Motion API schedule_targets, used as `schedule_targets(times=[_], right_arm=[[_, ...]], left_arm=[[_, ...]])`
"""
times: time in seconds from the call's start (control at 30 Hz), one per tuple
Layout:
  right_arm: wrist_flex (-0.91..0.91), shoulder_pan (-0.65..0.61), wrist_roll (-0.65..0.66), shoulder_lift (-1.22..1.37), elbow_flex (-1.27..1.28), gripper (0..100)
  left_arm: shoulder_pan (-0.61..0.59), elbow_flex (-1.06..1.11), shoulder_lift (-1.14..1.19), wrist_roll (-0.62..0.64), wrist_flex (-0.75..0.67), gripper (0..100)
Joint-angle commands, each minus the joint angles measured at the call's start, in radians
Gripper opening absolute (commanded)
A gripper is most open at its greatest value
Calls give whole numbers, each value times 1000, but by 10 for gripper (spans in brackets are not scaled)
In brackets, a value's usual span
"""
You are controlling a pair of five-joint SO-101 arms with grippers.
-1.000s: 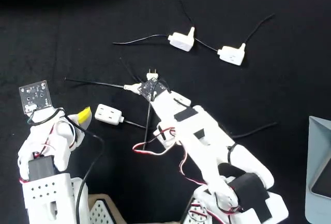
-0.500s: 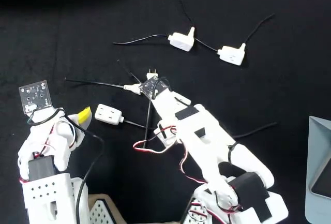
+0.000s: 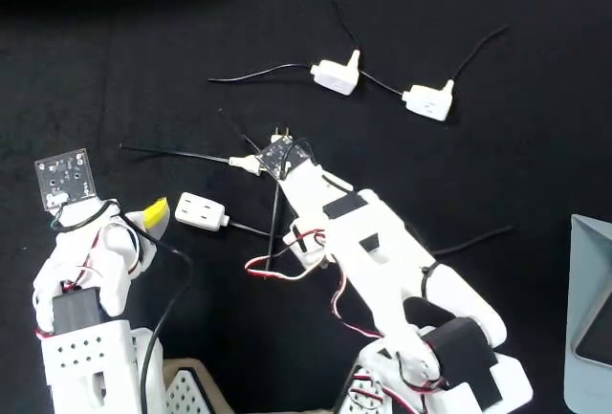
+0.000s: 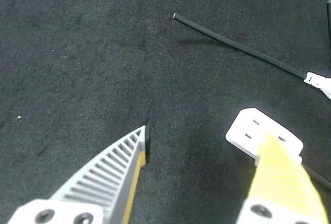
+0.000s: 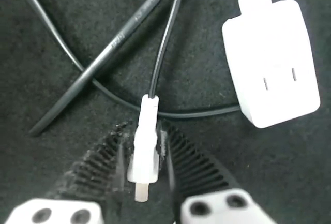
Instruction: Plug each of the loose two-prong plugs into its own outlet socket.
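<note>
Mid-table, the right gripper (image 5: 144, 131) pinches a small white two-prong plug (image 5: 143, 157) between its black ribbed fingers (image 5: 98, 167). The plug's thin black lead runs off ahead, beside a thicker black cable (image 5: 111, 45). A white block-shaped outlet socket (image 5: 271, 56) lies face up near the plug but apart from it; which of the table's sockets this is cannot be told from the wrist.

Seen from above, the right arm stretches to the middle of the black cloth-covered table (image 3: 115, 41), its tip set among crossing leads. A white plug end (image 3: 244, 162), on a thin lead trailing leftward, shows right at that tip. From above it cannot be told whether this is the held plug.

Toward the far edge lie the far-left socket (image 3: 337, 76) and the far-right socket (image 3: 429, 101), both well inside the cloth's border.

The left gripper (image 4: 204, 133) hangs at the near left with its jaws spread wide and nothing between them, one finger grey (image 4: 116, 169), the other yellow (image 4: 279, 172). The near white socket (image 3: 201, 211) lies just beside the yellow finger, slots up.

Bare cloth opens across the far left. More lies to the right, between the right arm and a grey-blue bin (image 3: 588, 309) at the table's right edge, crossed by one short black lead (image 3: 469, 240).
</note>
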Motion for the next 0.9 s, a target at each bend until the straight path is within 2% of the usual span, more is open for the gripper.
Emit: schedule_targets(times=[0.0,0.2,0.33,0.43,0.67,0.87], right_arm=[[75,15,0,1,-51,15],[201,20,-2,-65,-127,12],[259,-20,-6,-282,-165,11],[252,-95,-9,-478,-136,11],[71,-278,-141,-792,48,11],[-140,-362,-186,-868,206,11]], left_arm=[[-12,-4,-8,2,-20,332],[-10,-4,-8,2,-20,332],[-10,-10,-8,3,-18,332],[-8,-15,-8,9,-20,332],[4,-41,-8,12,-20,332],[134,-84,-8,40,-20,332]])
